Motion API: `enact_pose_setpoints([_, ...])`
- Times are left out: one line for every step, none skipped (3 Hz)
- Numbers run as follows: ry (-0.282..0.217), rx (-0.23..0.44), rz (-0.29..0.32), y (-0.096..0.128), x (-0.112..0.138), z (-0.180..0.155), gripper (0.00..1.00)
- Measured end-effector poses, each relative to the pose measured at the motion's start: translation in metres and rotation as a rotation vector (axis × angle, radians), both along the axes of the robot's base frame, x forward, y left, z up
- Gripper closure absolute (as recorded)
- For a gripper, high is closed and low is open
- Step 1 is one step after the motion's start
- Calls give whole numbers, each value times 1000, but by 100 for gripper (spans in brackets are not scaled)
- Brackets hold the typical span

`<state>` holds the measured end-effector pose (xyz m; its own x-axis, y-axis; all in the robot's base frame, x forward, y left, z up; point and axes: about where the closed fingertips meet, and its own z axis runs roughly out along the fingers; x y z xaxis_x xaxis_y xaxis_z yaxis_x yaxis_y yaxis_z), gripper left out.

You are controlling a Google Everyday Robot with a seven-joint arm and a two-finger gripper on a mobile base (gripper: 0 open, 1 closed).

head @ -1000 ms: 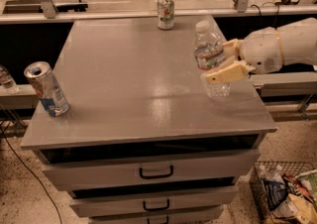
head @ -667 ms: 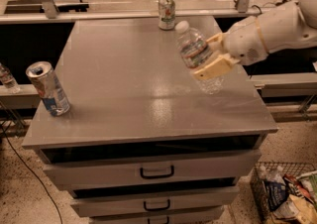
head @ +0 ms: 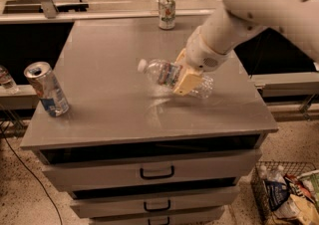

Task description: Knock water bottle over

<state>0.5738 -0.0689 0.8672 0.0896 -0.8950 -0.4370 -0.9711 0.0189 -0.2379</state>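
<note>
The water bottle (head: 162, 72), clear ribbed plastic with a white cap and a coloured label band, leans far over to the left, almost on its side, on the grey cabinet top (head: 109, 104). Its cap points left and its base lies to the right under my arm. My gripper (head: 187, 77) reaches in from the upper right and grips the middle of the bottle, covering part of it. A cream finger (head: 188, 80) lies across the bottle's body.
A silver-and-blue can (head: 47, 88) stands tilted at the cabinet's left edge. A green-and-white can (head: 166, 11) stands at the back edge. Drawers are below the front edge. A wire basket (head: 284, 191) of items sits on the floor at the lower right.
The bottle has gone from upright, to leaning left, to nearly flat with its cap pointing left. My arm has swept left and down across the cabinet top with it.
</note>
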Motion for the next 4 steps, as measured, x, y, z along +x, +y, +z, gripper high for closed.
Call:
enact_pose_setpoints([24, -186, -1, -7, 5, -30, 83])
enact_pose_setpoints([25, -202, -1, -8, 6, -29, 60])
enact_pose_setpoints([25, -203, -2, -8, 6, -29, 37])
enact_pose_setpoints([52, -268, 9, -9, 5, -30, 13])
